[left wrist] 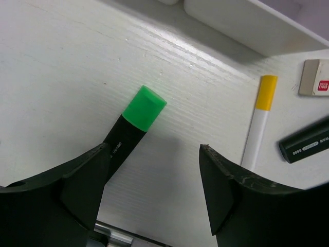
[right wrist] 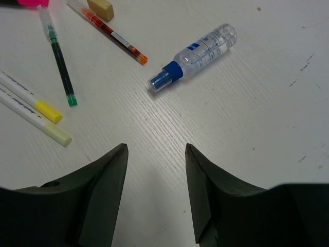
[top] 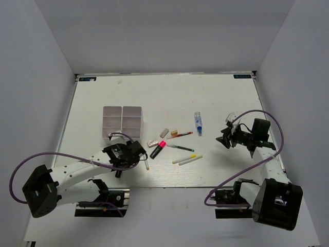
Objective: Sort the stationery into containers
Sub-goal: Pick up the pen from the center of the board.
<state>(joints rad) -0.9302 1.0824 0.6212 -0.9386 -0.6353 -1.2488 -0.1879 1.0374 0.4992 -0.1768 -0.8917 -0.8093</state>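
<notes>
Green-capped highlighter lying flat on the white table, just ahead of the left gripper. Its long axis runs diagonally: the black barrel disappears behind one finger, and the cap points toward the tray standing near beyond it. Jaws are spread apart, holding nothing. The barrel sits off-centre in the gap, so closing would likely need a sideways shift first. A yellow-capped pen lies beside. The right gripper, likewise parted and empty, hovers well apart near the small bottle, so the left arm is nearer. Plain walls enclose the table.
</notes>
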